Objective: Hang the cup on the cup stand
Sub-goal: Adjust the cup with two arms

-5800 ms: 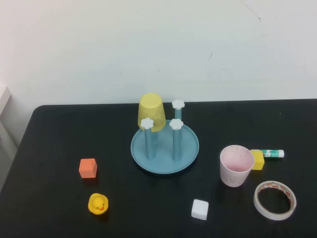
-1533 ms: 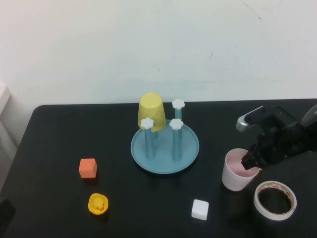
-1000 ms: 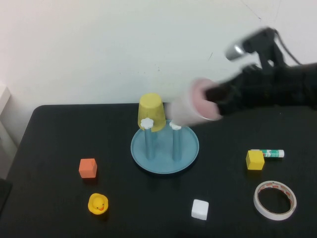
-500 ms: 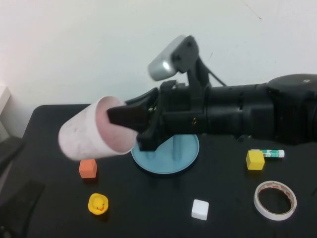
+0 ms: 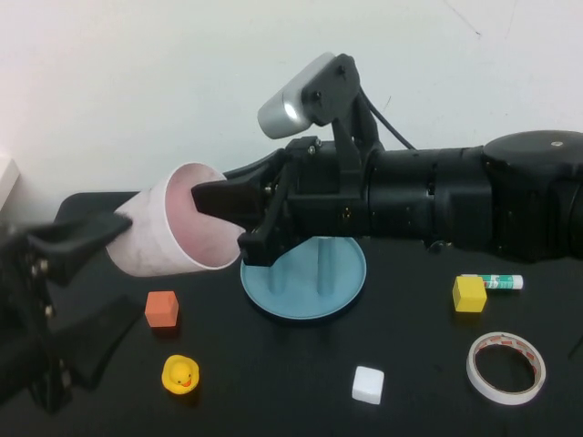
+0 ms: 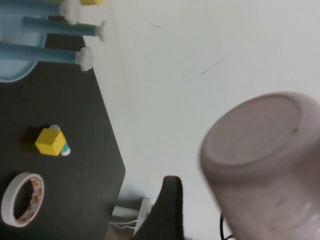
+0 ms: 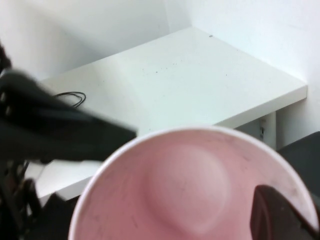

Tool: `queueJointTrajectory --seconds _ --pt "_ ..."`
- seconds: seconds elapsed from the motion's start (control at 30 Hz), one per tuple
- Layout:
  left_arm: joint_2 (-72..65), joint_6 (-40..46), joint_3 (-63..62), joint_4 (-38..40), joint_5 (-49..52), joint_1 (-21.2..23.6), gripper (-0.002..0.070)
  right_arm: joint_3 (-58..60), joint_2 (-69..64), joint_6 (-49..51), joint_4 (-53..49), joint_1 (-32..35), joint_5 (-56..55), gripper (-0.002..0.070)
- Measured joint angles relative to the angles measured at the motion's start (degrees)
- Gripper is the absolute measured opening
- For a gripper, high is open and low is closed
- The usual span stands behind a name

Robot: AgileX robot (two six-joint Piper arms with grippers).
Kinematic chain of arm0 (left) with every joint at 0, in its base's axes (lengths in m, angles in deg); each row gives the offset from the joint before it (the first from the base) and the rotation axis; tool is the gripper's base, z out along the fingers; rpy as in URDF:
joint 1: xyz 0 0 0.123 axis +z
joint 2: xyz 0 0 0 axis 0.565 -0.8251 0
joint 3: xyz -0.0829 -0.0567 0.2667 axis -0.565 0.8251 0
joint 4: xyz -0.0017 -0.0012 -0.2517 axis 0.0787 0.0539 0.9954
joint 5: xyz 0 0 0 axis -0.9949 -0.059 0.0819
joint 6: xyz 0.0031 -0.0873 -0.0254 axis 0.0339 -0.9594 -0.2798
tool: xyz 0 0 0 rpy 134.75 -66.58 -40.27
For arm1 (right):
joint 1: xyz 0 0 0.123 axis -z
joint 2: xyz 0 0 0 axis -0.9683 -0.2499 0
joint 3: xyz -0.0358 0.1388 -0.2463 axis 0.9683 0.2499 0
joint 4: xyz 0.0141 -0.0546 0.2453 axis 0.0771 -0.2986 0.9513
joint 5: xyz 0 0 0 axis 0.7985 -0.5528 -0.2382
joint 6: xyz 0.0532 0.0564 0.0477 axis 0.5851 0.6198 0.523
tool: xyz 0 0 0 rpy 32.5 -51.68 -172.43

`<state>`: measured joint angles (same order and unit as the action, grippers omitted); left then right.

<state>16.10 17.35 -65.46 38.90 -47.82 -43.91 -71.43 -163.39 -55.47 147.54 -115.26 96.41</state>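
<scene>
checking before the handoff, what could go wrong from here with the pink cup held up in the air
1. The right hand pinches only the rim of the pale pink tapered plastic cup, held sideways above the black table; it could slip and drop.
2. The open left hand sits close by the cup's base and could knock it.
3. The round teal-blue cup stand lies behind the right arm.

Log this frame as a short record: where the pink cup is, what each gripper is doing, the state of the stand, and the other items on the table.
cup: pink cup held sideways in the air, left of the stand
right gripper: shut on the cup's rim, one finger inside
left gripper: open, at the cup's base
cup stand: blue, holds no pink cup
other items: orange cube, duck, white cube, yellow cube, tape roll
</scene>
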Motion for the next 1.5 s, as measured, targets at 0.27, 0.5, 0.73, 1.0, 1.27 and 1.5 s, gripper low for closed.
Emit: queueJointTrajectory --seconds 0.27,0.5,0.73,1.0,1.27,1.5 --pt "-4.60 0.25 -5.47 0.70 0.05 0.00 0.0692 -2.96 -0.49 1.00 -0.24 0.00 0.06 0.0027" --pt "-8.09 -1.13 -9.40 1.24 0.05 0.11 0.0692 -5.12 -0.79 1.66 -0.60 -0.34 -1.17 0.0028" --pt "-10.18 0.97 -12.05 -0.55 -0.77 0.11 0.0692 -6.45 -2.78 -6.18 1.41 -0.60 -1.33 0.0028" --pt "-10.32 12.52 -12.74 -2.16 -1.73 0.67 0.0659 -6.95 -5.30 -25.24 3.97 -0.27 4.63 0.0029" --pt "-10.68 13.66 -12.74 -2.99 -3.85 0.67 0.0615 -7.62 -7.38 -37.67 4.57 -0.03 8.01 0.0031" --pt "-10.77 13.66 -12.74 -3.08 -4.36 0.67 0.0603 -7.62 -7.80 -40.75 4.57 0.06 8.72 0.0032"
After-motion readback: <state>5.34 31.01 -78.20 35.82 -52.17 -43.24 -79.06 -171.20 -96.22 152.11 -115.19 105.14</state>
